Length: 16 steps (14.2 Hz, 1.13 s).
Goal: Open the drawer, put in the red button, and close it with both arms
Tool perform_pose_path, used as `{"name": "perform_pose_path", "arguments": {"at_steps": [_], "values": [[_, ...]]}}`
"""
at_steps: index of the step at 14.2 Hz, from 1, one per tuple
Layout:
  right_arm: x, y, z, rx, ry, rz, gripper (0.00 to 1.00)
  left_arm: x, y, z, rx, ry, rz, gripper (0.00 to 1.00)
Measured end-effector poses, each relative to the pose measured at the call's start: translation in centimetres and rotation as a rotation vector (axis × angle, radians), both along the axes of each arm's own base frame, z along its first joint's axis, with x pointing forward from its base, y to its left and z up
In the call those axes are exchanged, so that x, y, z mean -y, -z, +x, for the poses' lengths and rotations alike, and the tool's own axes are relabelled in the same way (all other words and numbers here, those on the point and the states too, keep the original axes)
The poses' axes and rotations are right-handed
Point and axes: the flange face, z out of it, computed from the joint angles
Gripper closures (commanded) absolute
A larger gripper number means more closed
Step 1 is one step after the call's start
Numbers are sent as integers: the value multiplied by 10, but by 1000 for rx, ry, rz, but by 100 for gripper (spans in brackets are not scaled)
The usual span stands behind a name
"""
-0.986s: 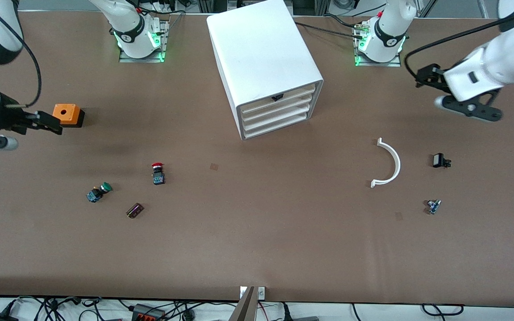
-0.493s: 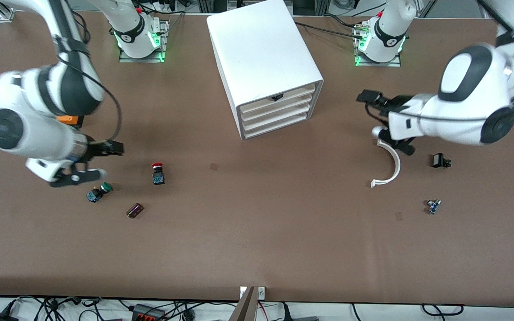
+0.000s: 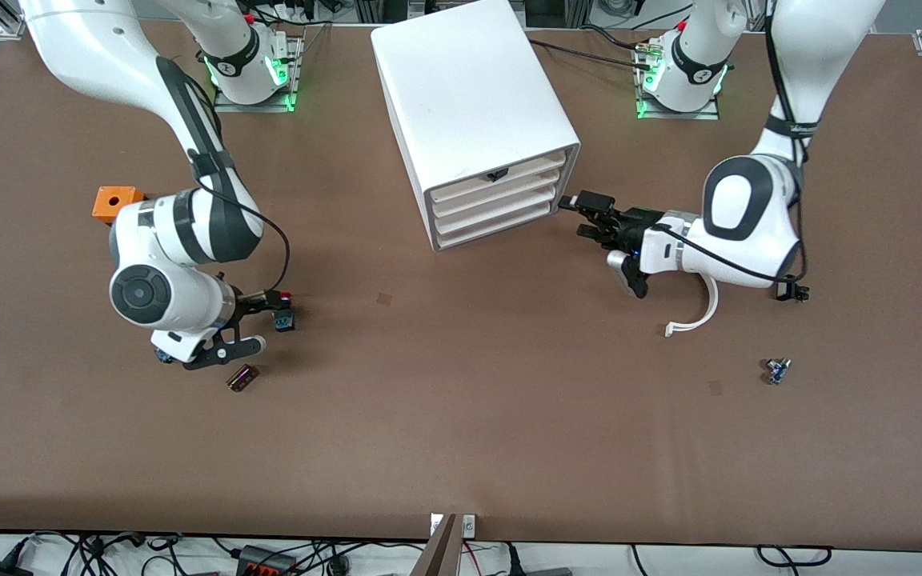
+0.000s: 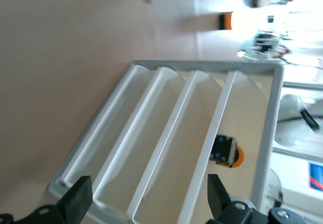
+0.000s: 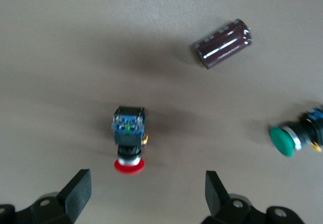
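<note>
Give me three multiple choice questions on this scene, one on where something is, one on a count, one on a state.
1. The right claw is over:
A. the red button
B. the orange box
C. the white curved piece

2. Drawers in the cabinet:
A. two
B. four
C. six

3. The second drawer is:
A. pulled out
B. removed
C. shut

Answers: 1 A, the button shows between its spread fingers in the right wrist view. 2 B, four fronts are stacked. 3 C, its front sits flush while the open left claw is beside the cabinet.
</note>
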Motion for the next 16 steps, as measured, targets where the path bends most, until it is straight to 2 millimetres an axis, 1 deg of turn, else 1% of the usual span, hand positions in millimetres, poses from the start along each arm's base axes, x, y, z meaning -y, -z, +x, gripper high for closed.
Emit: {"name": "perform_pose_path", "arguments": {"at_steps": [2, 4, 6, 7, 8, 9, 11, 13, 14, 15, 16], "values": [[-2, 21, 2, 7, -3, 3, 0, 6, 35, -18, -18, 16, -85, 10], [-5, 43, 4, 12, 1, 14, 0, 16, 64, -32, -36, 0, -168, 27], [-12, 63, 3, 8, 18, 42, 0, 21, 82, -40, -54, 4, -206, 43], [-13, 70, 2, 1, 22, 46, 0, 23, 85, -44, -70, 14, -225, 46], [-14, 74, 1, -5, 24, 49, 0, 24, 85, -47, -87, 26, -243, 46], [-16, 76, 0, -8, 22, 50, 0, 24, 85, -50, -104, 34, -257, 47], [-21, 78, -2, -16, 16, 50, 0, 26, 86, -56, -129, 29, -279, 52], [-24, 84, -7, -48, 11, 44, 0, 31, 90, -64, -153, 17, -292, 54], [-25, 86, -9, -61, 8, 41, 0, 33, 93, -69, -166, 17, -295, 60], [-26, 87, -10, -68, 7, 39, 0, 35, 96, -72, -175, 17, -297, 78], [-25, 87, -11, -71, 8, 38, 7, 36, 99, -73, -181, 16, -297, 95]]}}
